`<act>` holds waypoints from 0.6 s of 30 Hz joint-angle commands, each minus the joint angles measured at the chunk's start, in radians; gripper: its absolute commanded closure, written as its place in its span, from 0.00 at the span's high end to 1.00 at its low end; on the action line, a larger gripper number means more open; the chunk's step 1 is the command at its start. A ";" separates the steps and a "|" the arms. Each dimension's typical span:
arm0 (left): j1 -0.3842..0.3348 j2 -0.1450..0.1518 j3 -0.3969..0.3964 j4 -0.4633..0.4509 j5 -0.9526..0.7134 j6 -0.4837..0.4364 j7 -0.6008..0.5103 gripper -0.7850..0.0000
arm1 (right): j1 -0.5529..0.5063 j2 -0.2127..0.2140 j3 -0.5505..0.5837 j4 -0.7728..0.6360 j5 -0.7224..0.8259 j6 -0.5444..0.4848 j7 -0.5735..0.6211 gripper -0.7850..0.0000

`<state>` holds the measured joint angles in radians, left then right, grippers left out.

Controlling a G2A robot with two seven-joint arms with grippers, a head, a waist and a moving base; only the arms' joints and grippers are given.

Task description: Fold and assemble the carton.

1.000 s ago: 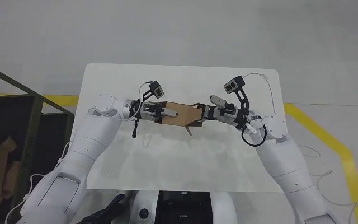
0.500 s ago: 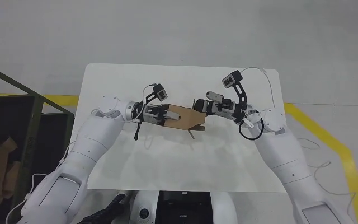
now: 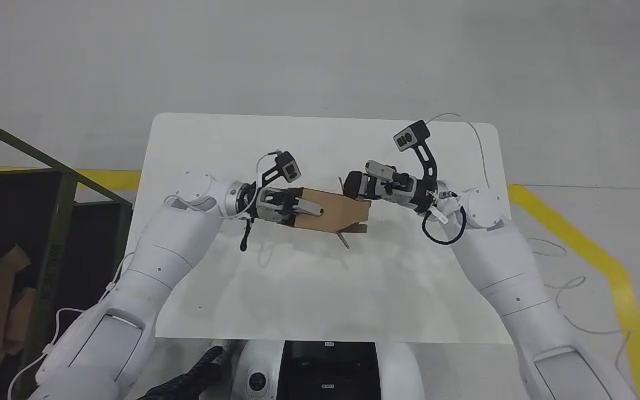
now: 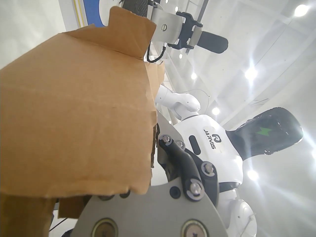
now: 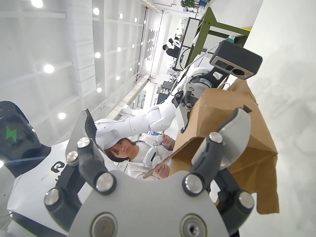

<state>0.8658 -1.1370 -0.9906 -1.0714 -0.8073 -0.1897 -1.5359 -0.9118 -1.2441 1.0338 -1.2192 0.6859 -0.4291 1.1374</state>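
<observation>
Above white table [image 3: 200, 280], carton [image 3: 340, 208] partly hides the left gripper [image 3: 306, 206].

A white table [image 3: 200, 290] stands on a grey floor [image 3: 300, 50]. A green metal frame [image 3: 62, 200] stands just beside the table's left side. Brown cardboard pieces [image 3: 14, 290] lie by the frame, farther left of the table. A yellow line [image 3: 575, 235] runs on the floor right of the table. Round lights [image 5: 49, 68] shine high above the table.
</observation>
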 commanded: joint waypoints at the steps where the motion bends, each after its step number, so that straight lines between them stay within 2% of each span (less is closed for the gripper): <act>1: -0.002 0.001 0.005 0.001 -0.002 0.001 0.000 0.00 | 0.007 -0.004 -0.009 0.008 0.005 -0.002 0.010 1.00; 11: -0.014 0.006 0.021 0.003 -0.012 -0.001 0.000 0.00 | 0.033 -0.017 -0.023 0.060 0.045 -0.022 0.063 1.00; 18: -0.027 0.011 0.006 0.023 -0.015 -0.023 0.000 0.00 | 0.003 -0.002 0.046 0.075 0.055 -0.008 0.033 1.00</act>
<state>0.8399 -1.1268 -0.9808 -1.0506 -0.8214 -0.2102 -1.5359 -0.9031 -1.2492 1.0674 -1.1438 0.7437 -0.4426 1.1764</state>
